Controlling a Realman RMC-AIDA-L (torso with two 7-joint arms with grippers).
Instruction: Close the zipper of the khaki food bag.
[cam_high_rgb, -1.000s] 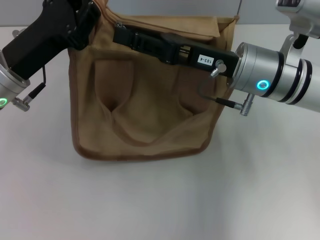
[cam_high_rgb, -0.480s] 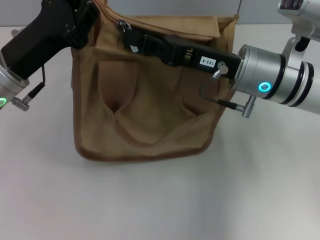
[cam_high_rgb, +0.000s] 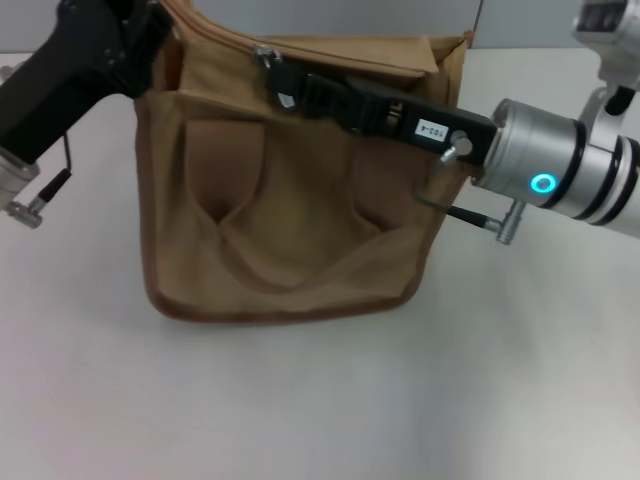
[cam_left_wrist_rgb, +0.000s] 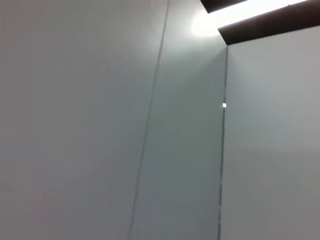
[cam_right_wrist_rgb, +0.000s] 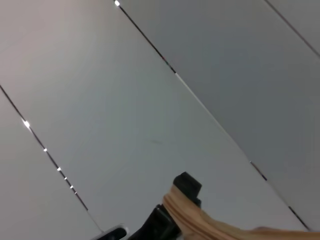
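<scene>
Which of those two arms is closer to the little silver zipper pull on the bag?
The right. The right gripper reaches across the bag top, its tip right at the zipper pull. The left gripper holds the bag's top left corner, farther from the pull.

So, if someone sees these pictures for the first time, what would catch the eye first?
First the khaki food bag, a boxy tan tote standing in the middle of the white table. Next the right pincer, a long black tool reaching across the bag's top edge, its tip at the small silver pull of the zipper. The left pincer is at the bag's upper left corner, by the strap.
</scene>
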